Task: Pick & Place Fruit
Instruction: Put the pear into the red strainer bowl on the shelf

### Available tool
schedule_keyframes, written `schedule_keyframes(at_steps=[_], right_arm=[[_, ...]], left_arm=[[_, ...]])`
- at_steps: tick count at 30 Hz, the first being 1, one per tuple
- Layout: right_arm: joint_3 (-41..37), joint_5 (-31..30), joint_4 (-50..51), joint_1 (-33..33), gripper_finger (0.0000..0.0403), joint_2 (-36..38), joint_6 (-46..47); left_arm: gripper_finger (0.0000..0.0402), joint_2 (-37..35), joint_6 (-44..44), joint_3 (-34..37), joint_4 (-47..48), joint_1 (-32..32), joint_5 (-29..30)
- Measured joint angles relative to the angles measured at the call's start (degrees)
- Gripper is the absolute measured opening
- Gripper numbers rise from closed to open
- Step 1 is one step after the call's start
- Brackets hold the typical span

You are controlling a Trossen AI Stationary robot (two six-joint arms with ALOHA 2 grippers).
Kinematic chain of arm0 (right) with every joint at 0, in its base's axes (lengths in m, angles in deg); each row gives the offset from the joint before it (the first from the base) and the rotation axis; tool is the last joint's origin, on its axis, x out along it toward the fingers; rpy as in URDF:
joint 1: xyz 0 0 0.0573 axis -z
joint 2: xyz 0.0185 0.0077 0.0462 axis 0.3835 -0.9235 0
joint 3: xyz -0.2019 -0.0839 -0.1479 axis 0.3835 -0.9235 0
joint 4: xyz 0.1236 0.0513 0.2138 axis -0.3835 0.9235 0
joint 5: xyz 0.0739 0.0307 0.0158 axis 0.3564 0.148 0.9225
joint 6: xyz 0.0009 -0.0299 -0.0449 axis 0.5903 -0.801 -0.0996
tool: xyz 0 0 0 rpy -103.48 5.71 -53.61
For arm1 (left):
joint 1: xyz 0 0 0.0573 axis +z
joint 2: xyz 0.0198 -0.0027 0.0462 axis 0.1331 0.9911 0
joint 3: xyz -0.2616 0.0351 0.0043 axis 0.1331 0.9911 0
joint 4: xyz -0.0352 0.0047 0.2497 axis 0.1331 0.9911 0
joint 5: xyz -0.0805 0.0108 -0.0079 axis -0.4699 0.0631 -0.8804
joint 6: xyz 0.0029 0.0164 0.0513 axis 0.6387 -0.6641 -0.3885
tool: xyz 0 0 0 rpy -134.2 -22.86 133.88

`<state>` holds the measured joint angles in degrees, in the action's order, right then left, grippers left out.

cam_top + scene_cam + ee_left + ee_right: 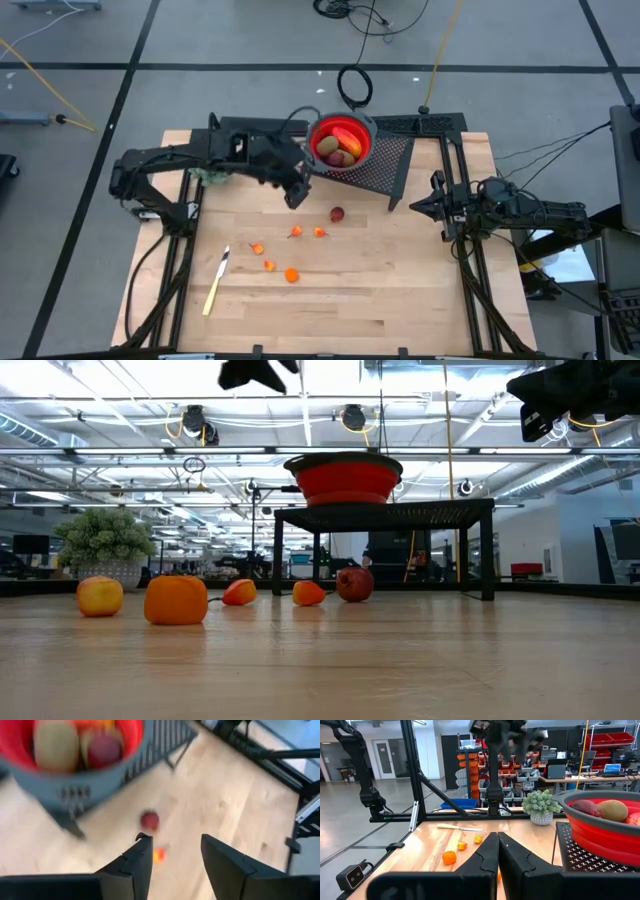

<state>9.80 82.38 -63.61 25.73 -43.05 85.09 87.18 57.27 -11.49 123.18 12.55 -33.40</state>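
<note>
A red bowl (366, 143) stands on a black mesh stand (388, 165) at the table's far side. In it lie an elongated red-orange fruit (345, 133), brownish-green ovals (338, 157) and a dark red ball (104, 747). Another dark red ball (337, 213) and several tiny orange bits (291, 275) rest on the wooden table. My left gripper (297, 198) hangs open above the table, just left of the bowl, with nothing between its fingers (141, 857). My right gripper (432, 205) waits shut at the right edge.
A yellow-handled knife (217, 282) lies near the table's left front. A bushy green clump (210, 175) stands under my left arm at the far left. The stand's legs (487, 555) reach down to the table by the loose red ball (354, 584).
</note>
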Motion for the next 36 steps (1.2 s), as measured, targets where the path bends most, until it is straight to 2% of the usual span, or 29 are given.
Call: schedule_keyframes(at_steps=[5,8,13,20,23,29,36], right_arm=[[0.0,0.0,0.0,0.0,0.0,0.0,0.0],[0.0,0.2,0.0,0.0,0.0,0.0,0.0],[0.0,0.2,0.1,0.0,0.0,0.0,0.0],[0.0,0.2,0.2,0.0,0.0,0.0,0.0],[0.0,0.2,0.3,0.0,0.0,0.0,0.0],[0.0,0.2,0.5,0.0,0.0,0.0,0.0],[0.0,0.2,1.0,0.0,0.0,0.0,0.0]], left_arm=[[0.0152,1.2,10.7,0.0,4.5,-5.1,1.4],[0.0152,2.0,15.2,0.0,4.7,-8.3,4.5],[0.0152,3.6,23.0,0.0,4.4,-12.6,6.5],[0.0152,5.9,34.6,0.0,5.5,-16.4,8.1],[0.0152,7.3,41.1,0.0,9.5,-17.6,9.0],[0.0152,10.7,55.6,0.0,20.5,-19.4,5.8],[0.0152,14.0,62.6,0.0,31.3,-20.4,2.1]])
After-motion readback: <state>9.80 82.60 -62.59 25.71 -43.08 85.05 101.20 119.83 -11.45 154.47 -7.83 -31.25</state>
